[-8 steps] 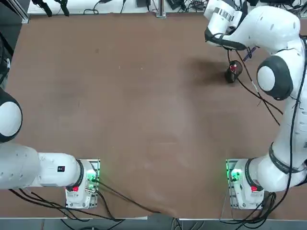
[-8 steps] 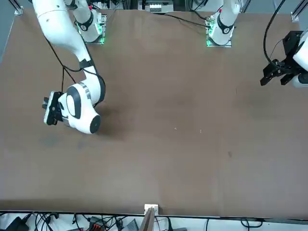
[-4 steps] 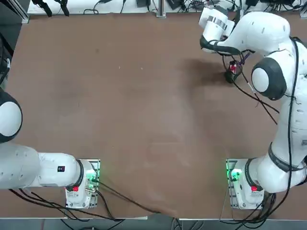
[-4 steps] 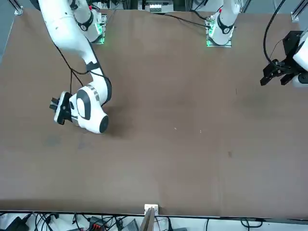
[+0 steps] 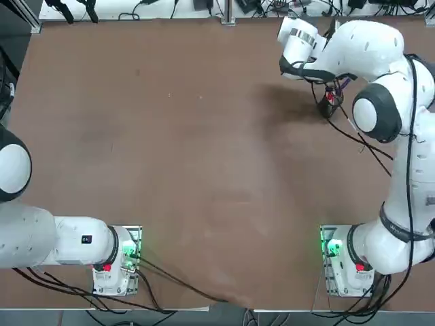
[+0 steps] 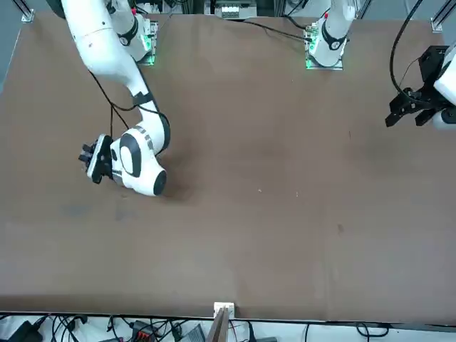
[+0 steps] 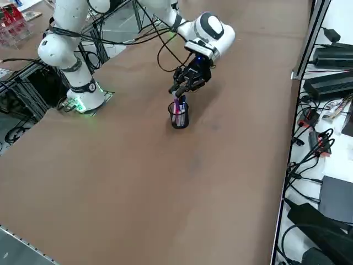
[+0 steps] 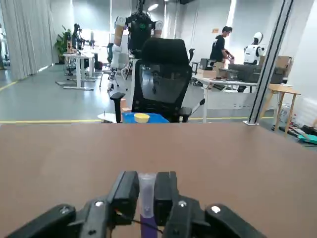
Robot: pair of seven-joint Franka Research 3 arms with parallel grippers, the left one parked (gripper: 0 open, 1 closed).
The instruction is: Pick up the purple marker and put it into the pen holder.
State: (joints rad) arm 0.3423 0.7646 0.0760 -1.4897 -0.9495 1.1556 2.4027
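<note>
Bringing the purple marker (image 8: 148, 226) closer to the pen holder (image 7: 180, 125), pinching it in the right gripper (image 8: 147, 187) just above (nearly ready for releasing, apparently).

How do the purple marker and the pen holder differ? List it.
The purple marker is purple with a clear end; the pen holder is black.
The purple marker is a slim stick; the pen holder is a wider, open-topped cup.
Shared: both are at the right gripper, toward the table's far right.
</note>
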